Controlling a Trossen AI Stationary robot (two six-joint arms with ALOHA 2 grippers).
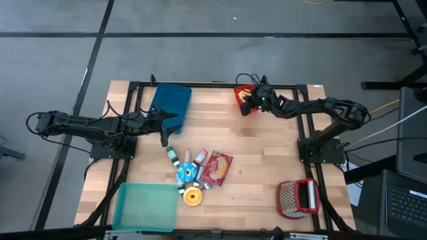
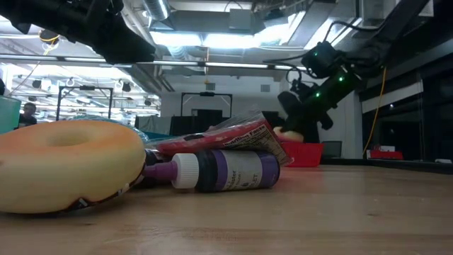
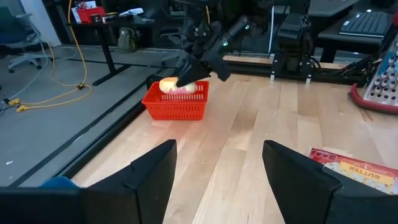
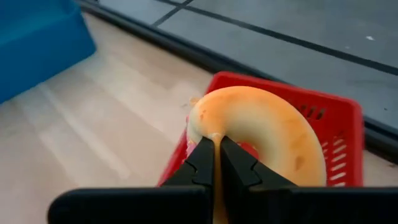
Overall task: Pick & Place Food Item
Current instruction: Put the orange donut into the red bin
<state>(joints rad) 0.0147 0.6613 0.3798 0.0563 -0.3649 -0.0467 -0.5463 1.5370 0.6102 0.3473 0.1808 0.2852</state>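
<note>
A tan doughnut [image 4: 261, 130] is at the red basket [image 4: 339, 118], which stands at the table's far edge, right of the middle [image 1: 240, 95]. My right gripper [image 4: 216, 158] is shut on the doughnut and reaches over the basket's near side [image 3: 177, 107]. The doughnut [image 3: 177, 86] shows just above the basket's rim. My left gripper [image 3: 217, 180] hangs open over the table's left part [image 1: 165, 135], near the blue bin, with nothing between its fingers. My right gripper pinches the doughnut's ring at its near rim [image 4: 214, 135] between its two fingers. The fingers slant down from the table's right side. The doughnut sits level over the basket's opening. Whether it rests on the basket's floor, I cannot tell.
A blue bin [image 1: 170, 103] stands at the far left and a teal bin [image 1: 145, 207] at the near left. Small bottles [image 1: 183, 170], a red packet [image 1: 217, 168] and a second doughnut [image 1: 192, 197] lie mid-table. A red-handled grater [image 1: 298, 198] lies near right.
</note>
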